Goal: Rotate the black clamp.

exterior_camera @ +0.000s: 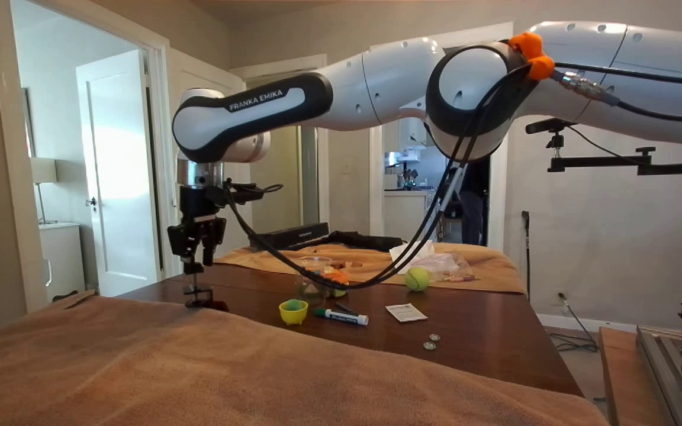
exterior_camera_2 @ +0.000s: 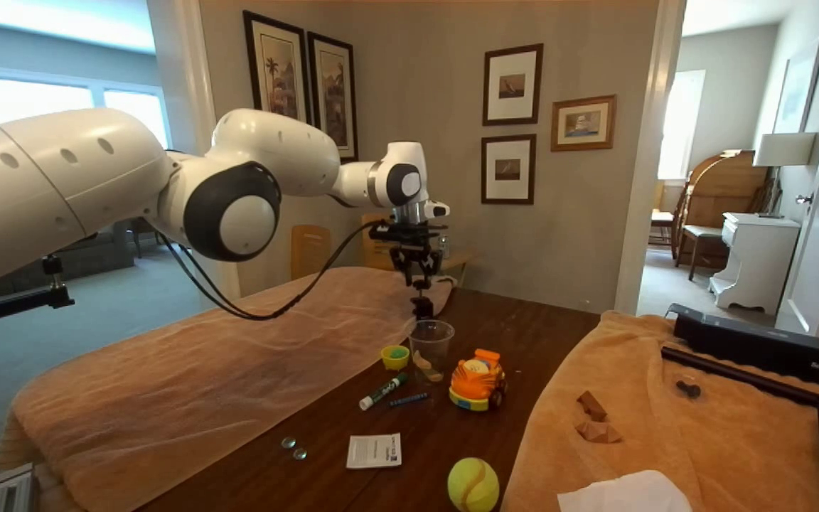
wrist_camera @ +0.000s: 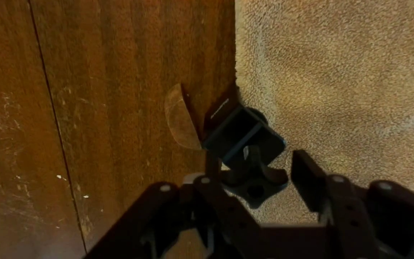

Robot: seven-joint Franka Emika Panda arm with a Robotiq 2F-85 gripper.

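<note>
My pincer (exterior_camera: 198, 259) is spread: its two black fingers stand parted on either side of the knob of the small, squat black clamp (wrist_camera: 243, 138), and in the wrist view a sliver of tan plush towel (wrist_camera: 343, 90) shows between that knob and one finger. The clamp is upright right below me, screw on top, where the dark brown wooden tabletop (wrist_camera: 120, 162) meets the towel's edge. Just beside it lies a thin, half-round brown piece (wrist_camera: 180, 120).

Farther out, in both exterior views, I see a clear plastic cup (exterior_camera_2: 441, 352) near a small yellow cup (exterior_camera_2: 395, 363) with something bumpy and green (exterior_camera: 292, 305) in it. Then come a white marker with a green cap (exterior_camera_2: 383, 392), a slim blue stick (exterior_camera_2: 408, 400) and an orange toy car (exterior_camera_2: 477, 384). Well apart from me are a white printed paper packet (exterior_camera_2: 374, 451), two small clear glass beads (exterior_camera_2: 288, 442) and a yellow-green tennis ball (exterior_camera_2: 473, 485). Farthest, a second tan towel (exterior_camera_2: 665, 441) carries a long black box (exterior_camera_2: 772, 348).
</note>
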